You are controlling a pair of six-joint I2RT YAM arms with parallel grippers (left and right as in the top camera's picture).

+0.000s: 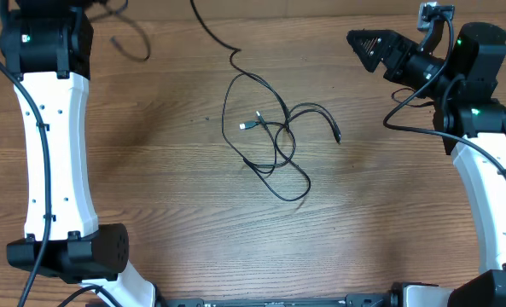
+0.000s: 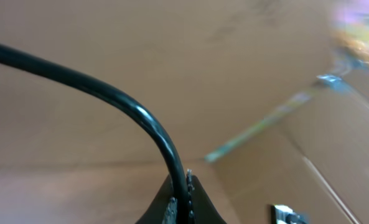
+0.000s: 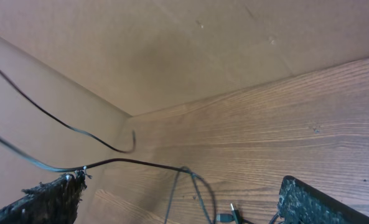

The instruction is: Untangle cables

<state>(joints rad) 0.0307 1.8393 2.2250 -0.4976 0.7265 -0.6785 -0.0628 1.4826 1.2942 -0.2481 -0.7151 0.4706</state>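
Wooden bench (image 1: 150, 196) carried the cables (image 1: 274, 145) in a loose tangle at its centre in the overhead view. A silver-tipped plug (image 1: 250, 122) lay at the tangle's left, a black plug (image 1: 337, 136) at its right. One strand (image 1: 214, 34) ran off the far edge. The right gripper (image 1: 368, 49) hung well to the right of the tangle, clear of it.

Left wrist view: the left gripper (image 2: 181, 190) had its fingers together, pinched on a black cable (image 2: 109, 93) arching away to the left.

Right wrist view: the fingers (image 3: 53, 199) stood wide apart, holding nothing. The tangle's edge lay on the bench between them.
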